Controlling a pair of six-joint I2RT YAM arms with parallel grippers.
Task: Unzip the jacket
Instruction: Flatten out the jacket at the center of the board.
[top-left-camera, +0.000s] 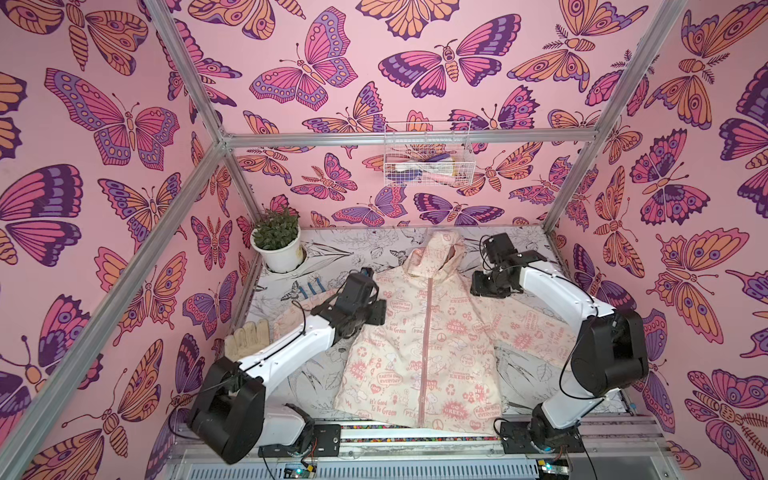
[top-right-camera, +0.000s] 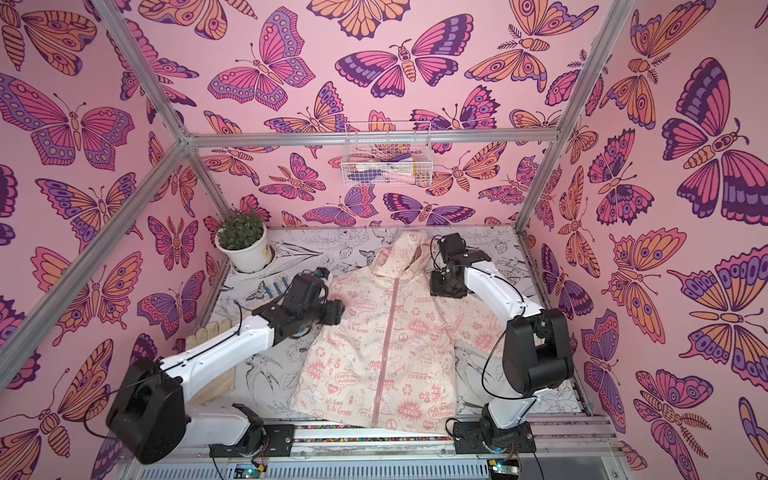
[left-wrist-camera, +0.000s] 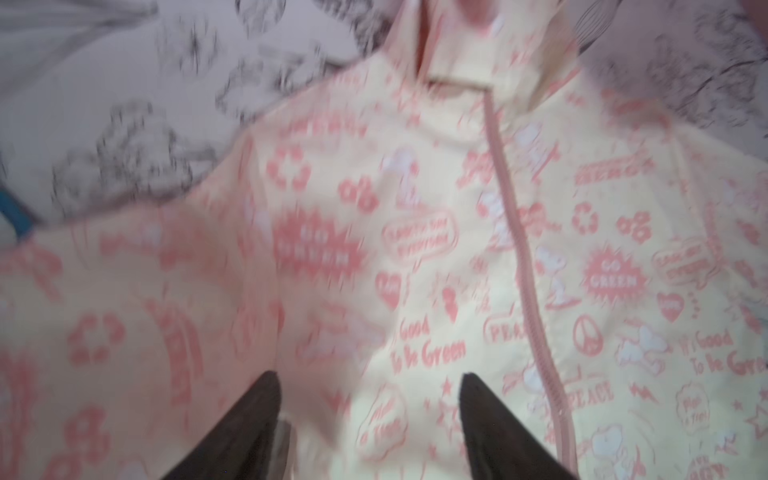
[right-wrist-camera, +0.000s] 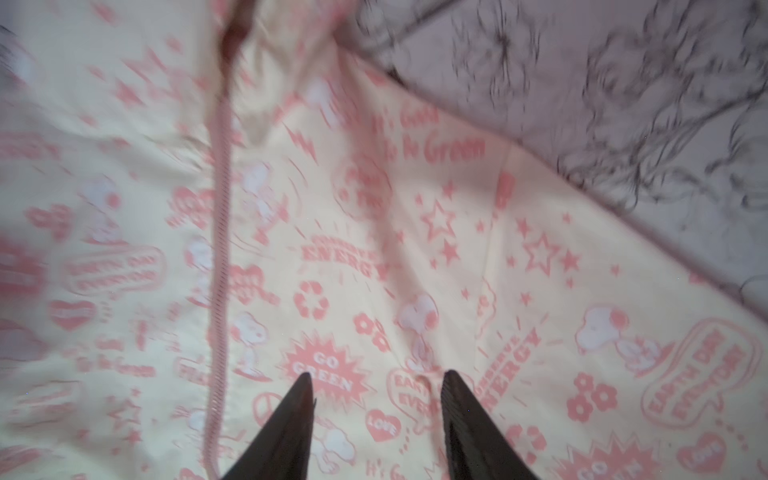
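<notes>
Bright, even light; both wrist views motion-blurred, top views sharp.

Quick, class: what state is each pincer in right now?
Left pincer: open, holding nothing.
Right pincer: open, holding nothing.

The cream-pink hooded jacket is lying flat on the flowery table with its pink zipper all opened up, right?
Not quite. The cream-pink hooded jacket does lie flat on the black-and-white flowery table, but its pink front zipper is closed all the way down, as both top views show.
</notes>
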